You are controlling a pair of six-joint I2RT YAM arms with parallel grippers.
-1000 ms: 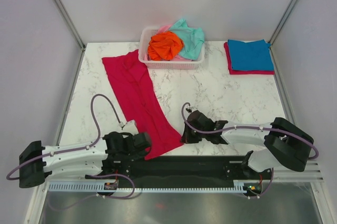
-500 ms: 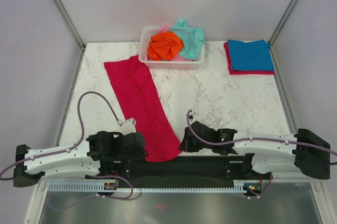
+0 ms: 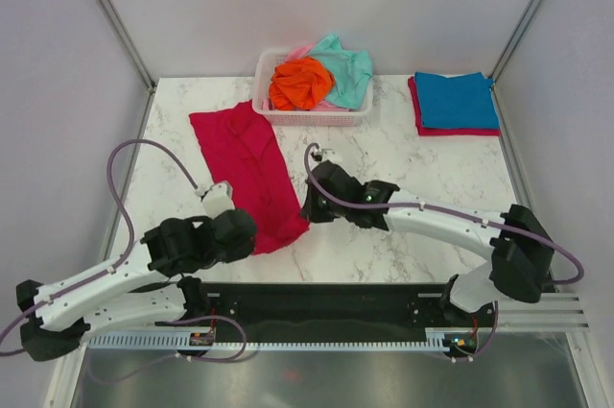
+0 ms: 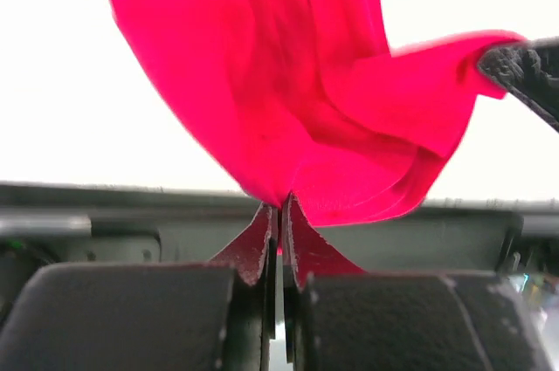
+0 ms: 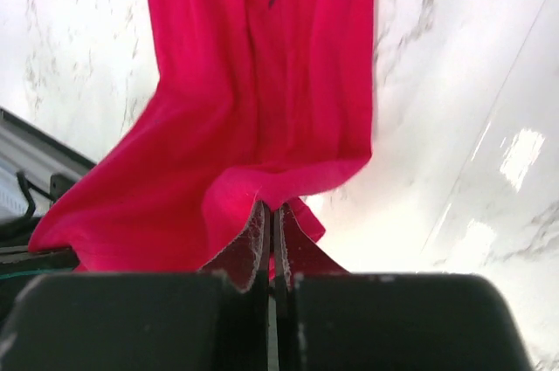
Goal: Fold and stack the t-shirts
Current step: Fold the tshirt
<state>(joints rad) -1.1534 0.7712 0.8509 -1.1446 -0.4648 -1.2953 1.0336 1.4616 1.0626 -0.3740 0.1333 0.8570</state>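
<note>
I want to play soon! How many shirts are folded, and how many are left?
Two look done: a blue shirt lies folded on a folded red shirt, far right. One is in hand: the left gripper and right gripper both pinch the near end of the long red shirt. Three are left: the orange shirt, teal shirt and pink shirt, crumpled in the basket.

A robot test cell, probably in a lab, is indicated by the marble-look table (image 3: 403, 173), which is enclosed by plain white panels (image 3: 307, 5) and metal posts (image 3: 111, 16), and by two cabled arms (image 3: 441, 221) bolted to a black rail (image 3: 326, 303) at its near edge.
</note>
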